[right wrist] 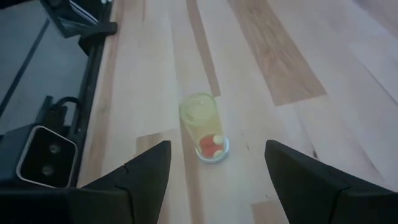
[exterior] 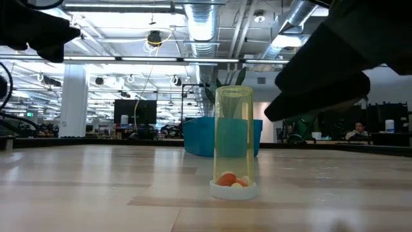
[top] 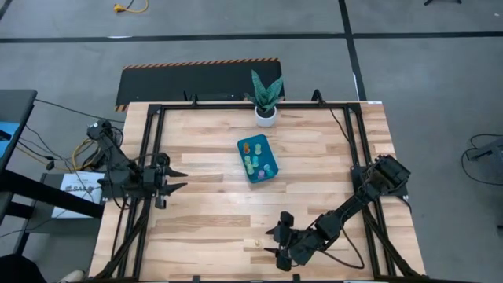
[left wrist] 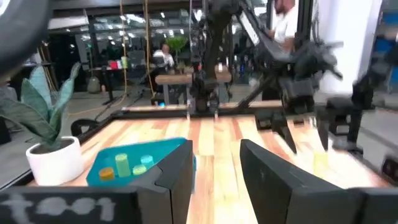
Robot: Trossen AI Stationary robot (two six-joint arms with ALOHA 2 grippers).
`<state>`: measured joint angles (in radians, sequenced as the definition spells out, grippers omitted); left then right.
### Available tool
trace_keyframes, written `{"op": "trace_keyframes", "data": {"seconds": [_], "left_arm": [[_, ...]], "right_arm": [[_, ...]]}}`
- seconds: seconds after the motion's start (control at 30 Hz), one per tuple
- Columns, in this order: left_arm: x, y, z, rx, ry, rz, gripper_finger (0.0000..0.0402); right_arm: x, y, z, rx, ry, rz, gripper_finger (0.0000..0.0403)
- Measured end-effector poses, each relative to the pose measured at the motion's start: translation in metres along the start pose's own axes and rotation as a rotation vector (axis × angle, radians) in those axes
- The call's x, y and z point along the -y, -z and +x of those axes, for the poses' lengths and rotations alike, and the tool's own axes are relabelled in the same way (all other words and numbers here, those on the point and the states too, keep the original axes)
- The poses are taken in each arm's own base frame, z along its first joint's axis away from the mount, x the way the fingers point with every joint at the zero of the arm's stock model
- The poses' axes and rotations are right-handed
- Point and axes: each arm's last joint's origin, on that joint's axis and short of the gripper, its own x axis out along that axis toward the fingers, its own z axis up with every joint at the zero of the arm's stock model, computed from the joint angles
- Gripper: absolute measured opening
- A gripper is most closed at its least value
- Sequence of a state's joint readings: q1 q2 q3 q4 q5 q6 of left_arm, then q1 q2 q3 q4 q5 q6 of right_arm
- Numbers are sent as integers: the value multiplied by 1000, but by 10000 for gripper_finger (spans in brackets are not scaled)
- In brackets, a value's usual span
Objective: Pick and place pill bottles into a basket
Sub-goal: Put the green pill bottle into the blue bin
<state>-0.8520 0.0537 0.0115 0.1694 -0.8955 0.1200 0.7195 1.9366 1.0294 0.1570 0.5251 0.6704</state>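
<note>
Here the right gripper (right wrist: 214, 163) gapes wide just short of the yellow pill bottle (right wrist: 206, 127), untouched, well apart from the basket (top: 258, 158); in the low view the gripper is only a dark blur

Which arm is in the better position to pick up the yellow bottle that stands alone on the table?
The right. The right gripper is open, right by the yellow bottle; the left gripper waits at the table's far side.
</note>
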Motion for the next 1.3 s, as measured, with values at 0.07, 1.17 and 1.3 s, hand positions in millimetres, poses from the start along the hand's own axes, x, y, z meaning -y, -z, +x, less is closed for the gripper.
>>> {"op": "trace_keyframes", "data": {"seconds": [0.07, 1.17, 1.3], "left_arm": [[-2, 0, -2, 5, 0, -10, 124], [-2, 4, -2, -27, 1, -49, 124], [-2, 4, -2, -28, 1, -49, 124]], "right_arm": [[-1, -1, 0, 12, -10, -4, 255], [2, -13, 40, -32, -9, -77, 111], [4, -18, 36, -30, -7, -109, 79]]}}
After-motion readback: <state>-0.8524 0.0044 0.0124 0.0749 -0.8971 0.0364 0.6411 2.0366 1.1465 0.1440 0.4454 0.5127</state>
